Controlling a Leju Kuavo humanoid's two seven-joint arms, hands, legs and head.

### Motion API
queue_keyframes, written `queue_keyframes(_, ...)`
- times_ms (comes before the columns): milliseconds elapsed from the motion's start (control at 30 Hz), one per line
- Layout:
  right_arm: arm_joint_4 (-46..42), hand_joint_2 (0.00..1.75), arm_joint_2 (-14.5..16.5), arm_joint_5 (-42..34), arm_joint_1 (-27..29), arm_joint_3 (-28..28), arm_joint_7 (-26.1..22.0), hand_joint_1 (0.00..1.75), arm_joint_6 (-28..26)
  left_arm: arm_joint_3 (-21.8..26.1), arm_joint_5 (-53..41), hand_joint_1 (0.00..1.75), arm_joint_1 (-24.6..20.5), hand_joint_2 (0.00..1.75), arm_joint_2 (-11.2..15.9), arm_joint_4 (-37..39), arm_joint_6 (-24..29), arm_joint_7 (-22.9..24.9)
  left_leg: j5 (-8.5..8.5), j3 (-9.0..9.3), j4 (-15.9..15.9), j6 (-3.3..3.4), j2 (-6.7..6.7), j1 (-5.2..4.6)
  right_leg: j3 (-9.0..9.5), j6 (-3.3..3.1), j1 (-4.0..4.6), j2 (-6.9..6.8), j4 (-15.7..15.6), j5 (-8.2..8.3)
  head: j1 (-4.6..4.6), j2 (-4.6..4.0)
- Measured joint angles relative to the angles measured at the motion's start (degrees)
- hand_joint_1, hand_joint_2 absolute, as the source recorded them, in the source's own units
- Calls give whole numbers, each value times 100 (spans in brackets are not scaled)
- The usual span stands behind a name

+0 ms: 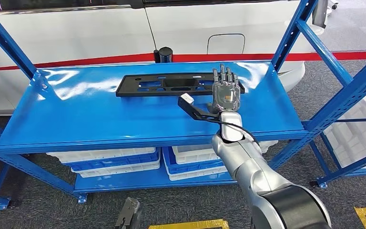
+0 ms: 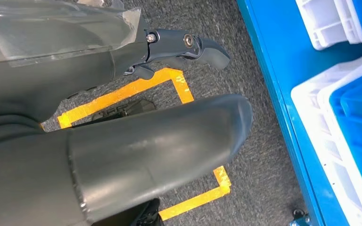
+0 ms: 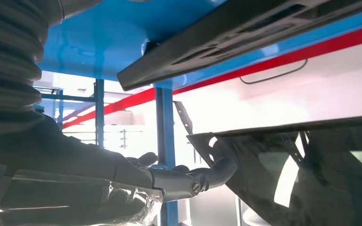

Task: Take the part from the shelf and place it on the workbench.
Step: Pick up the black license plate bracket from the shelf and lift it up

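Shelf [image 1: 100,119] glossy bright blue, same blue on its uprights. Part [image 1: 171,85] on it matte black. My right hand [image 1: 226,93]: dark grey fingers [image 1: 222,72] with a tan patch on the back; arm behind it silver. Left hand [image 2: 122,155] dark grey. Bins [image 1: 109,160] under the shelf white and blue. Floor [image 1: 43,210] dark grey carpet with yellow tape lines [image 2: 122,94]. Vehicle body [image 1: 76,33] behind is white with a red stripe [image 1: 267,57].
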Motion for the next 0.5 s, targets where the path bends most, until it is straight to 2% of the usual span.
queue_keyframes(267,115,175,-34,16,1,-77,-74,0,85,0,27,0,-1,0,4,1,-2,-54,0,0,0,0,0,0,0,0,0,0,0,0,0,0)
queue_keyframes(500,180,175,-53,17,2,-15,103,0,72,-5,16,0,7,0,4,3,-81,-66,0,0,0,0,-1,0,0,0,0,0,0,0,0,0)
